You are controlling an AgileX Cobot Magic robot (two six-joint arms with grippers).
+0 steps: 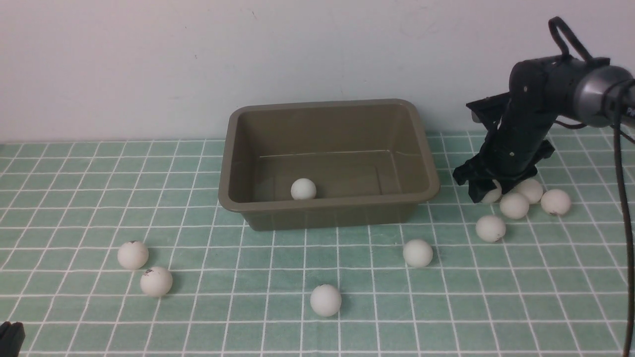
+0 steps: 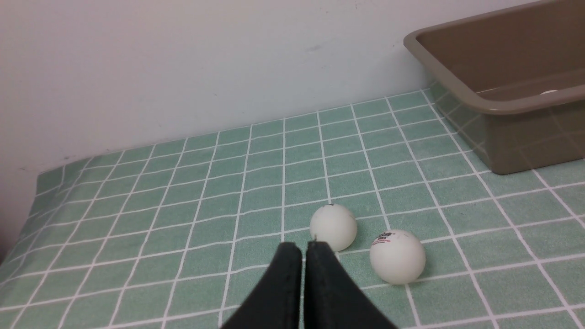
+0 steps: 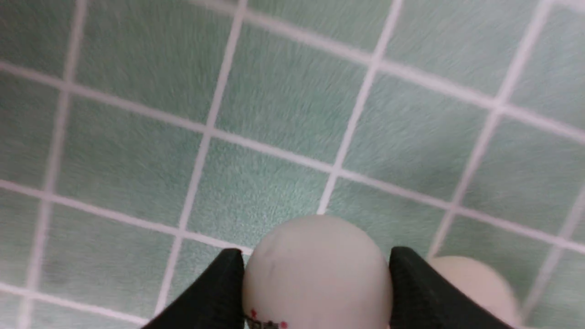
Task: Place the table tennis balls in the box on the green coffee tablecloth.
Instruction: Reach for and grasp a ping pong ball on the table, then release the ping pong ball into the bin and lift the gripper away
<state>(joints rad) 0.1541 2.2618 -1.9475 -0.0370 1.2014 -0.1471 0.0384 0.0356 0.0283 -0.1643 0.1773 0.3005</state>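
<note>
Green coffee tablecloth (image 1: 74,198), pale wall (image 1: 149,59) behind — box (image 1: 327,210) at centre, lone ball (image 1: 303,189) inside; other table tennis balls (image 1: 325,300) loose around. Right gripper (image 3: 317,255) clamped on marked ball (image 3: 315,278) right of box — left gripper (image 2: 304,246) closed, empty.

Left tool (image 2: 304,249) low, jaws pressed together. Right arm (image 1: 521,134) angled steeply down; right tool (image 3: 317,253) jaws touching both sides of a ball (image 3: 317,283).

tablecloth (image 1: 74,198) teal-green, thin white grid. box (image 1: 327,214) plain olive-brown. table tennis balls (image 1: 325,300) matte white, some with dark scuffs; ball (image 3: 317,274) at right gripper (image 3: 315,258) has small red and dark print. right gripper and left gripper (image 2: 304,249) black. wall (image 1: 149,64) off-white.
</note>
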